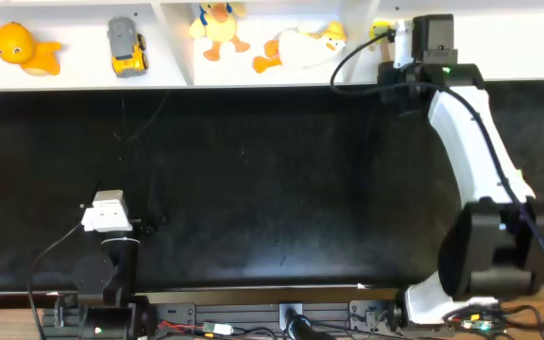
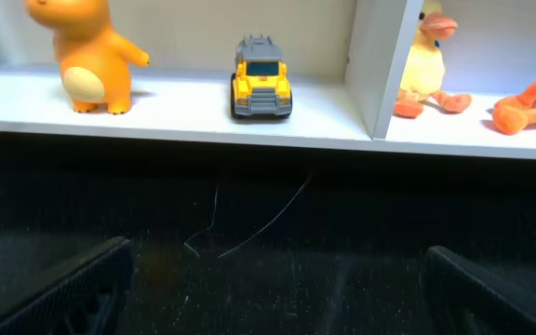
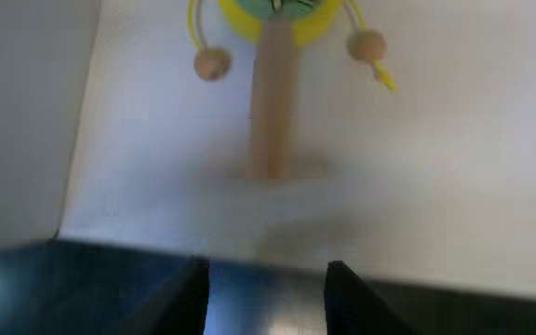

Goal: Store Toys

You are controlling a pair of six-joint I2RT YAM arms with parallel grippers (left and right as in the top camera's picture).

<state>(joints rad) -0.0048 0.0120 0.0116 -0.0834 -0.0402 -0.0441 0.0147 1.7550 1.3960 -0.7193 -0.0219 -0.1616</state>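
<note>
I see the wooden-handled rattle drum [image 3: 271, 102] lying on the white shelf [image 3: 454, 140] in its right-hand compartment, handle toward my right gripper [image 3: 266, 270]. That gripper sits at the shelf edge just short of the handle, fingers parted and holding nothing. Further left along the shelf are a white duck plush [image 1: 300, 45], a yellow duck plush [image 2: 423, 65], a yellow truck [image 2: 261, 79] and an orange toy figure [image 2: 96, 56]. My left gripper [image 2: 282, 279] hangs spread wide and empty over the black table [image 1: 272, 170].
</note>
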